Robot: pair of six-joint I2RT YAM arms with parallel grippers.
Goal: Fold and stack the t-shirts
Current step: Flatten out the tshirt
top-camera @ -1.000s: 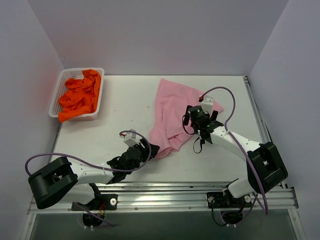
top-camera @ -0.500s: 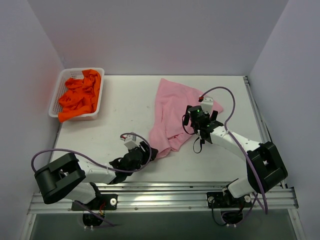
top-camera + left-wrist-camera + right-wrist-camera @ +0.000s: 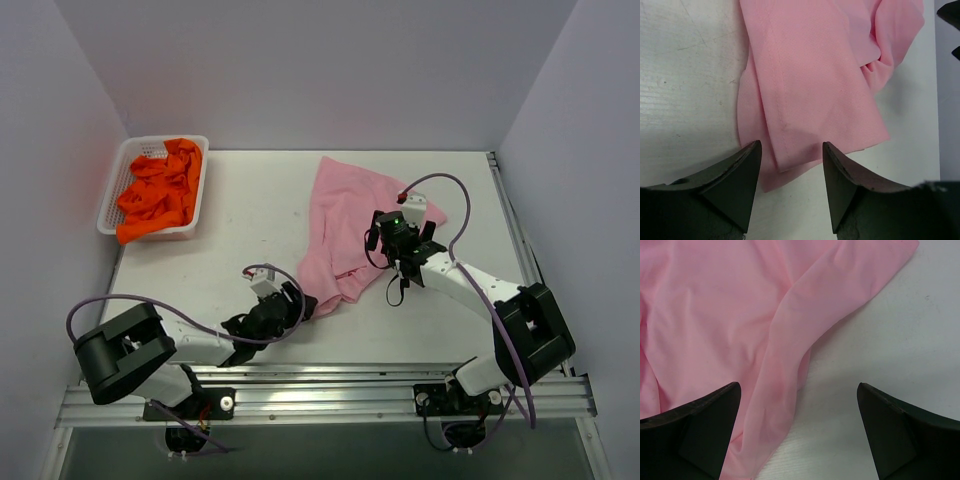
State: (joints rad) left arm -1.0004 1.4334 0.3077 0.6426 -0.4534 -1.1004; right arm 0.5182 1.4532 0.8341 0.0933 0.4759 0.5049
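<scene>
Change is small: the left arm came down, and the left gripper (image 3: 791, 150) sits spread either side of the pink shirt's (image 3: 345, 210) bottom corner, mid-frame. The right gripper (image 3: 797, 390) hangs wide open over it, so folding has not begun

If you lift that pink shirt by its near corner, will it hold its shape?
Probably not: the pink t-shirt lies creased and folded over itself, so it would likely droop. Pushed, it would probably bunch up, not slide whole.

The left pincer (image 3: 304, 303) has come down slightly toward the table top.
</scene>
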